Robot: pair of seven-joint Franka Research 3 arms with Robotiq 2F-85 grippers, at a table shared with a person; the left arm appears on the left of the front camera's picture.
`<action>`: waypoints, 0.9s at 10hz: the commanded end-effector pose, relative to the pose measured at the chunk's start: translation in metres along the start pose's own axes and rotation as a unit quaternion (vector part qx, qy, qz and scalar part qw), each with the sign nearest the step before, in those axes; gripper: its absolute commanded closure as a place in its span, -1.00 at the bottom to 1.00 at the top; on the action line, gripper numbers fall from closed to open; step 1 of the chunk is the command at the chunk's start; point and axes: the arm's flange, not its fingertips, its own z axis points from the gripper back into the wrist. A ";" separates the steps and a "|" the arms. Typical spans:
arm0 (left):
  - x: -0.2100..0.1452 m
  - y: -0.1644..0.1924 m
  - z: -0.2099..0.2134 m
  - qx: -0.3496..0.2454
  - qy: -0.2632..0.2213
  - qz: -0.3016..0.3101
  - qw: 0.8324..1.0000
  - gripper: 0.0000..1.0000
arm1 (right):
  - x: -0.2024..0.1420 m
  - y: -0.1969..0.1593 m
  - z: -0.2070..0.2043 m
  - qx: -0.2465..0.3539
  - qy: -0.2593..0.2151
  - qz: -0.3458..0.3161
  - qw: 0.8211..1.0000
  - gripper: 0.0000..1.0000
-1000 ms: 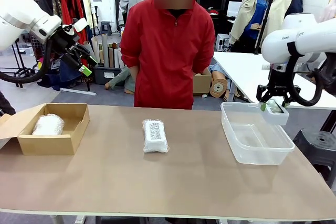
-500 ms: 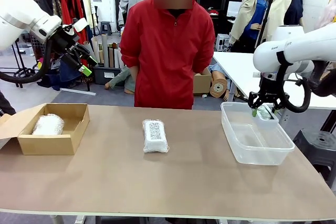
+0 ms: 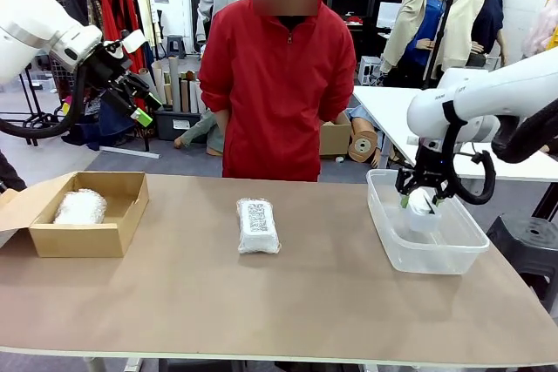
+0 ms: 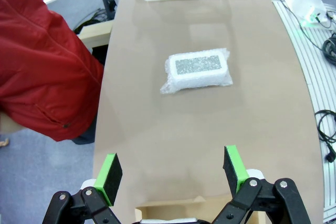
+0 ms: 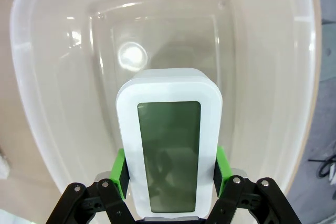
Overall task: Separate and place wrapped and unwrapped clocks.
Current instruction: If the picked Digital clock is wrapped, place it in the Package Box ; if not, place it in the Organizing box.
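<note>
Since the right end effector, clamped on the bare clock, has sunk into the clear tub, release seems near; left end effector gapes

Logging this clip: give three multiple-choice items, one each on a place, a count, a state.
1. The bare clock is: A held at the clear bin; B on the floor; C inside a drawer.
2. Wrapped bundles in the front view: A one; B two; C three.
3. The fingers of the left gripper stand: A open, empty; B shut on a bundle; C shut, empty.
A: the right gripper holds it there. B: one in the cardboard box, one on the table. A: green pads apart, nothing between.
</note>
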 end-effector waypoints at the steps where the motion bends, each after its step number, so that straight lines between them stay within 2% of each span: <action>1: 0.000 -0.001 0.001 0.001 0.000 0.001 1.000 -1.00 | 0.000 -0.003 -0.010 0.009 -0.004 0.002 1.000 1.00; 5: 0.000 -0.001 0.001 0.001 0.000 0.001 1.000 -1.00 | 0.003 -0.011 -0.040 0.009 0.022 -0.005 1.000 1.00; 9: 0.000 -0.001 0.001 0.001 0.000 0.001 1.000 -1.00 | 0.002 -0.014 -0.052 0.003 0.029 -0.009 1.000 1.00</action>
